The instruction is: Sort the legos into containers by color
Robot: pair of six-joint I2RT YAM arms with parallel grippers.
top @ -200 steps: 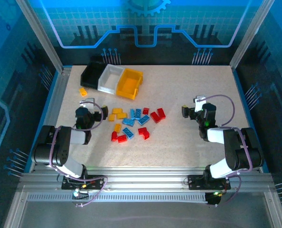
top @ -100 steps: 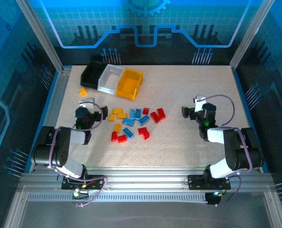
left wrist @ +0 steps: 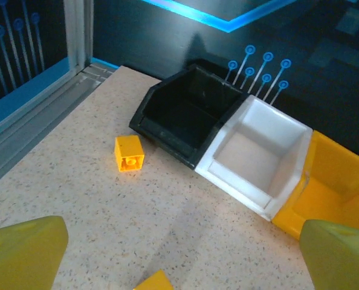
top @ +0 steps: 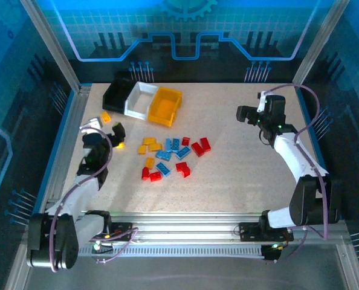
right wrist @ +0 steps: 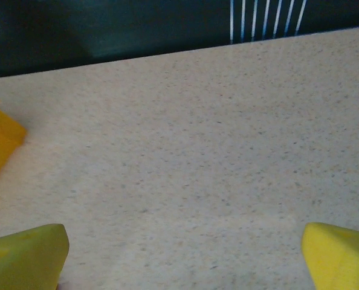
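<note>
legos point(top: 170, 154): loose mid-table | containers point(top: 144, 101): row at far left | left hand point(top: 107, 129): near them | right hand point(top: 242, 113): well apart

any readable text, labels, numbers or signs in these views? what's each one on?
None readable in any view.
Black bin, white bin, yellow bin: plain walls, no labels.
Legos: too small in the top view to tell; the lone yellow brick by the black bin carries no legible mark.
Back wall: gear graphic and circuit-style lines, no letters or digits.
</note>
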